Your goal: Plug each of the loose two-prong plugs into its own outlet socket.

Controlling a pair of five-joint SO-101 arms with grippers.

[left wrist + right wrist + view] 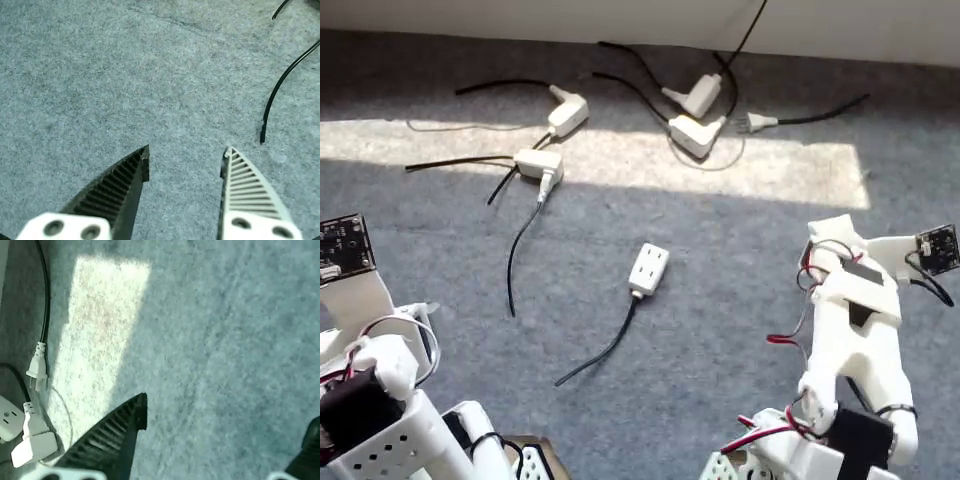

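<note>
A white outlet socket [649,268] with a black cord lies mid-carpet between the two arms. Farther back on the left are two white outlet blocks [538,162] [568,113]; a white plug [548,184] sits at the nearer one's end. At the back right lie two more outlet blocks [696,135] [702,97]. Beside them is a loose two-prong plug [757,122] [37,372] on a black cord. My left gripper [185,155] hangs open over bare carpet. My right gripper [227,410] is open too, a short way from the loose plug.
The left arm [370,400] and right arm [855,330] stand at the near edge of the grey carpet [740,260]. A black cord end [267,112] lies near my left gripper. Black cords trail along the back. A sunlit band crosses the far carpet.
</note>
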